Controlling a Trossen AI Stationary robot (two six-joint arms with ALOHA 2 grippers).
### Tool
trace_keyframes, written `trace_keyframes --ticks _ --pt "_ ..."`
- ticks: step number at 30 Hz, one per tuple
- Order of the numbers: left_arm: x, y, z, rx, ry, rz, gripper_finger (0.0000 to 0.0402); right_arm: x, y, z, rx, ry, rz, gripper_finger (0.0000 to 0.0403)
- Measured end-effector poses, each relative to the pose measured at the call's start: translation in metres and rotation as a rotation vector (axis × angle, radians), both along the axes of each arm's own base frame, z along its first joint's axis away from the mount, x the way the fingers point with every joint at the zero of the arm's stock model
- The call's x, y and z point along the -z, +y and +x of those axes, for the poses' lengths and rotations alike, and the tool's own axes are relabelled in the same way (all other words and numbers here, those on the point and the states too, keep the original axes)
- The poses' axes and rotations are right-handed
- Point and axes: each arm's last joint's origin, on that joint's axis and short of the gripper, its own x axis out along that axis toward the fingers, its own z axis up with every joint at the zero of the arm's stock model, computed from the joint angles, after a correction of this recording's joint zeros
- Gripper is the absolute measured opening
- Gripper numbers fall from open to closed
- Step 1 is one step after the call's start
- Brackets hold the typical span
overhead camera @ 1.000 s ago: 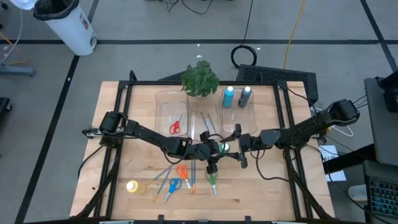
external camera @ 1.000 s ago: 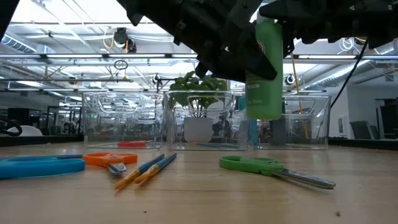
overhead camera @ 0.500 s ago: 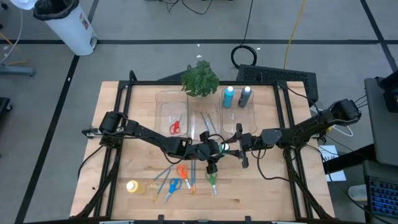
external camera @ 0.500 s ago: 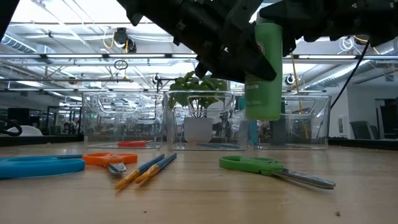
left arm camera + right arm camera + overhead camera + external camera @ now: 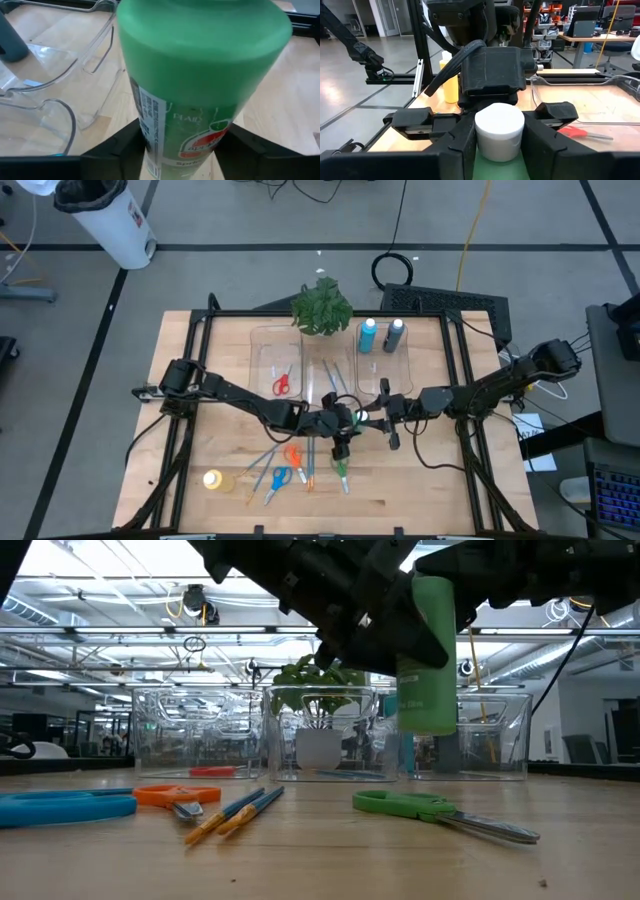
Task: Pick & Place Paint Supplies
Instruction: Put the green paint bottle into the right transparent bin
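A green paint bottle [image 5: 428, 655] with a white cap [image 5: 499, 129] hangs upright in the air above the table's middle, between my two grippers. My left gripper [image 5: 177, 152] comes from the table's left and is opening around the bottle's body. My right gripper [image 5: 499, 137] comes from the right and is shut around the cap. On the wood below lie green scissors [image 5: 440, 812], orange scissors [image 5: 292, 455], blue scissors [image 5: 278, 478], several brushes [image 5: 240, 812] and a yellow bottle [image 5: 212, 479]. My left gripper has the green bottle's labelled body [image 5: 150, 145] between its two fingers [image 5: 122, 150], coming from the table's left and slanting a little downward. The bottle stands upright, lifted clear of the table. My right gripper has the bottle's white cap [image 5: 499, 120] between its two fingers [image 5: 462, 142], coming level from the table's right. The green shoulder shows just under the cap. The bottle hangs below the fingers, clear of the table.
Three clear bins stand at the back: the left one [image 5: 262, 370] holds red scissors [image 5: 281, 385], the middle one brushes [image 5: 330, 375], the right one a light blue bottle [image 5: 367, 333] and a dark bottle [image 5: 394, 335]. A leafy plant [image 5: 321, 306] stands behind them.
My right gripper's fingers have closed in around the bottle's cap. Both arms have stayed where they were, and the green bottle still hangs upright between them.
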Motion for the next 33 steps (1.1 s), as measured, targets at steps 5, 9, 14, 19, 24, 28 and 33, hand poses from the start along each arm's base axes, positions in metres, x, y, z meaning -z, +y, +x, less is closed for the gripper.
trace_keyframes --ticks 5,9,14,19,24,28,33 --pt "-0.003 0.000 0.000 0.021 -0.011 0.024 0.0284 0.000 -0.001 -0.003 -0.001 0.025 -0.010 0.0109" --pt "-0.015 0.001 -0.005 0.044 -0.014 0.055 0.0328 -0.006 -0.003 -0.009 0.000 0.025 0.000 0.0109" --pt "-0.046 0.005 -0.022 0.066 0.004 0.088 0.0359 -0.016 -0.006 -0.021 0.002 0.037 0.033 0.0111" --pt "-0.080 0.010 -0.044 0.070 0.009 0.094 0.0374 -0.022 -0.009 -0.034 0.008 0.070 0.071 0.0109" --pt "-0.100 0.012 -0.060 0.089 0.010 0.122 0.0377 -0.029 -0.013 -0.046 0.009 0.078 0.082 0.0108" --pt "-0.097 0.013 -0.067 0.099 0.012 0.141 0.0371 -0.032 -0.012 -0.055 0.000 0.081 0.080 0.0108" --pt "-0.080 0.017 -0.077 0.081 0.011 0.132 0.0368 -0.036 -0.009 -0.062 -0.033 0.066 0.079 0.0109"
